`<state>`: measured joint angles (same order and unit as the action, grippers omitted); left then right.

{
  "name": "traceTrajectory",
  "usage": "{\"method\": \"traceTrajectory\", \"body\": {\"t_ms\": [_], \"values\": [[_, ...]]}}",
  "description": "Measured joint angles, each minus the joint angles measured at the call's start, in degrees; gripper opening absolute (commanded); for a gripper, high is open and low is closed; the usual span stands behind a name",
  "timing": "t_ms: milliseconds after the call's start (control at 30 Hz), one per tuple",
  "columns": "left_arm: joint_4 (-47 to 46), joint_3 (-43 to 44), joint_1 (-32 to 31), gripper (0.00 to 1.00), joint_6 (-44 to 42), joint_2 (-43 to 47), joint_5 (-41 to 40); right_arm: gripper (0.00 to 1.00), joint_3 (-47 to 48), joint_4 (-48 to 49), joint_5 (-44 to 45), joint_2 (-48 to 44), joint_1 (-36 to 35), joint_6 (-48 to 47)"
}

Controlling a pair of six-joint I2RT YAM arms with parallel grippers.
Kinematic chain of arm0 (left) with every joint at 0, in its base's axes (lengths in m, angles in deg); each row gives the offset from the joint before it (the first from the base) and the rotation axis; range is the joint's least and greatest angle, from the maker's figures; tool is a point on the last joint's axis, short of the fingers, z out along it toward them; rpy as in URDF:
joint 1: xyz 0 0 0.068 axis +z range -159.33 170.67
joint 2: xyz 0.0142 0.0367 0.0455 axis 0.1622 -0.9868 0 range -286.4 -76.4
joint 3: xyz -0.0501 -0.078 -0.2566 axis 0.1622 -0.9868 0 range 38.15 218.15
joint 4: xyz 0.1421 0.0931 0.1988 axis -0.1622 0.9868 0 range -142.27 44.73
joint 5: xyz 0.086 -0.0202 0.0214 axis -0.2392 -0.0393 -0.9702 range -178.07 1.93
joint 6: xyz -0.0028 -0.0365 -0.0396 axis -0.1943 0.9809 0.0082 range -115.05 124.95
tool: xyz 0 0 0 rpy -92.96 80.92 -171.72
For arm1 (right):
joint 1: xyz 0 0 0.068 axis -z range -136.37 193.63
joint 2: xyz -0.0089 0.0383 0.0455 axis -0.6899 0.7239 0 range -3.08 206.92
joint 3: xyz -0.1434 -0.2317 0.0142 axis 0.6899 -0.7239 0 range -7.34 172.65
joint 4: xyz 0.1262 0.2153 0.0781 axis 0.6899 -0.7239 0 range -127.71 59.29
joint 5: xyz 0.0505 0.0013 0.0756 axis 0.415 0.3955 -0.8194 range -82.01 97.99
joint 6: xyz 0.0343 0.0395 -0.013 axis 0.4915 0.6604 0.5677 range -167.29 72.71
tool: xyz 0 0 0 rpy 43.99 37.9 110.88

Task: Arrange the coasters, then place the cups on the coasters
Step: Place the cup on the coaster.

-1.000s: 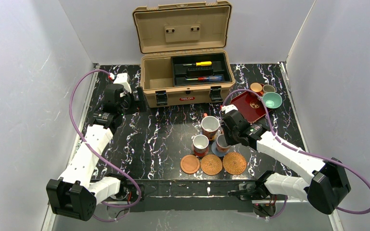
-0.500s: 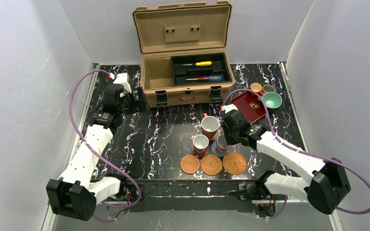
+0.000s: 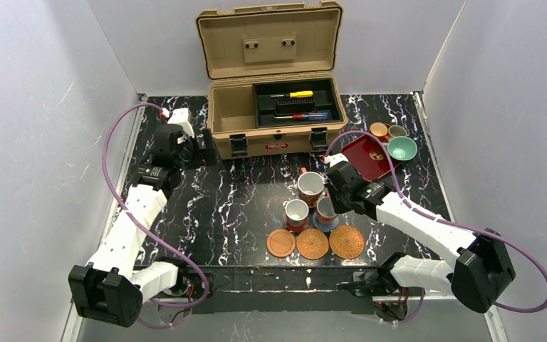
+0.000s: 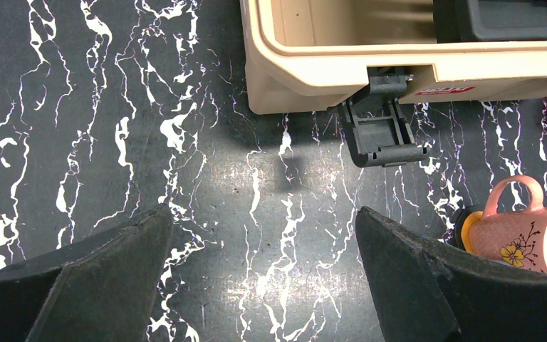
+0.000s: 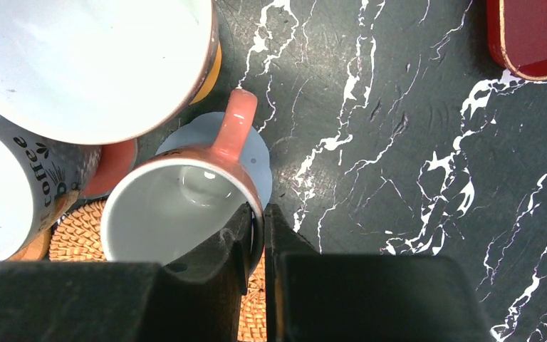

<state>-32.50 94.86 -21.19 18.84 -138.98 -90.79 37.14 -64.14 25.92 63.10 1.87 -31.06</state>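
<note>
The right jaws are almost closed on the rim of a small mug. One finger is inside its white bowl and the other is pressed to the reddish outer wall. This rim pinch likely keeps the cup upright and leaves its handle free. The handle points straight ahead, away from the jaws.

A blue-grey coaster shows under the mug on that far side. I cannot tell whether the cup rests on it or hangs just above. To the left of the jaws, two larger mugs crowd close.

Nearer the arm bases, three coasters in a row carry no cups: a wooden coaster and two woven coasters. Beyond the jaws to the right, an orange cup, a grey-olive cup and a teal cup wait by a red tray.

The left jaws are spread fully wide and hold nothing. They hover over the bare desk, probably parked out of the way. A toolbox latch lies just ahead of them.
</note>
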Motion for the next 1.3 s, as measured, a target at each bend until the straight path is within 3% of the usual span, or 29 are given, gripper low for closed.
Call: {"method": "traceTrajectory", "body": {"t_ms": [267, 433, 667, 800, 1000, 1300], "values": [[0.0, 0.0, 0.0, 0.99, 0.0, 0.0, 0.0, 0.16, 0.09, 0.35, -0.28, 0.15, 0.0, -0.61], [0.0, 0.0, 0.0, 0.99, 0.0, -0.02, 0.0, 0.42, 0.09, 0.37, -0.66, 0.15, 0.0, -1.31], [0.02, 0.0, 0.0, 0.99, 0.0, 0.0, 0.0, 0.59, 0.83, -0.9, -0.2, 0.02, 0.0, -1.03], [0.02, 0.0, 0.0, 0.99, 0.0, 0.0, 0.15, 0.61, 2.34, -2.78, 1.66, -1.9, 0.0, 0.79], [0.02, 0.0, 0.0, 0.99, 0.0, 0.0, 0.17, 0.55, 7.39, -5.9, 5.29, -4.94, 0.0, 6.6], [0.04, 0.0, 0.0, 0.99, 0.0, 0.0, 0.17, 0.52, 9.31, -5.64, 3.39, -3.41, -1.64, 16.9]]}}
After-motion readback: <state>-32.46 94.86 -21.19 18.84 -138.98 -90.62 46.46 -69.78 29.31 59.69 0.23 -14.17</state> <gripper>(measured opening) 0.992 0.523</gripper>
